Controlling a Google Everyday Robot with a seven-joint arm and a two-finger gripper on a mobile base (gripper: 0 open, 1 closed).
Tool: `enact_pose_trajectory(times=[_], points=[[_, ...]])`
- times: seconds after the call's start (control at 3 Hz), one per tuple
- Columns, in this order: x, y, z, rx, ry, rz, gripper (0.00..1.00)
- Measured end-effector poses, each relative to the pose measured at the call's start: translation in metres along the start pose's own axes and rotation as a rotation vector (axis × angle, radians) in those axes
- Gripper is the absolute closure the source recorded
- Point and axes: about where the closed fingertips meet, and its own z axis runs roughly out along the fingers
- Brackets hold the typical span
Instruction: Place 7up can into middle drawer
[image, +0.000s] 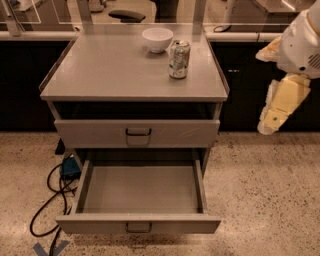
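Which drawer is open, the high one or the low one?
The lower drawer is pulled out, so you see its grey inside. The drawer above it is shut, showing only its flat front. The tool hangs off to the right.

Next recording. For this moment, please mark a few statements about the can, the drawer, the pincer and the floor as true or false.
1. The 7up can stands upright on top of the cabinet, right of the white bowl. True.
2. The middle drawer is shut. False: it is pulled open.
3. The pincer grips the 7up can. False: it hangs to the right of the cabinet, apart from the can.
4. A dark cable lies on the floor left of the cabinet. True.
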Motion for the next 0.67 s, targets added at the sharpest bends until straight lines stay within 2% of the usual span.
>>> enact_pose_trajectory(times=[0.33,0.67], points=[[-0.011,-0.045,0.031,-0.022,-0.105,-0.017,0.0],[-0.012,-0.091,0.055,-0.033,-0.196,0.027,0.0]])
